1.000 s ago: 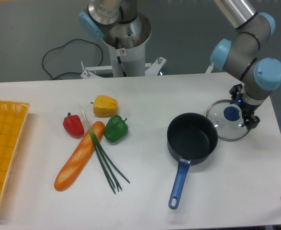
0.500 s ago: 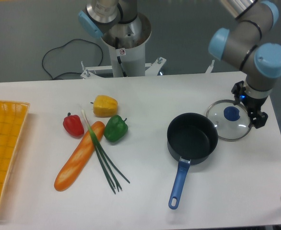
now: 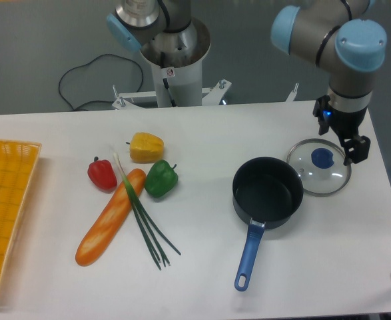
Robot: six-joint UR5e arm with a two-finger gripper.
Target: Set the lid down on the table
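Lid flat on table; tool just above, apart

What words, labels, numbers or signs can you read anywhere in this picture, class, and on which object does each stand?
No text can be read as words.
Small round red-and-white sign on the white robot base column: a symbol, too small to make out.
Round clear glass lid with blue knob, dark saucepan with blue handle, yellow mesh basket, vegetables and white table: no markings visible.
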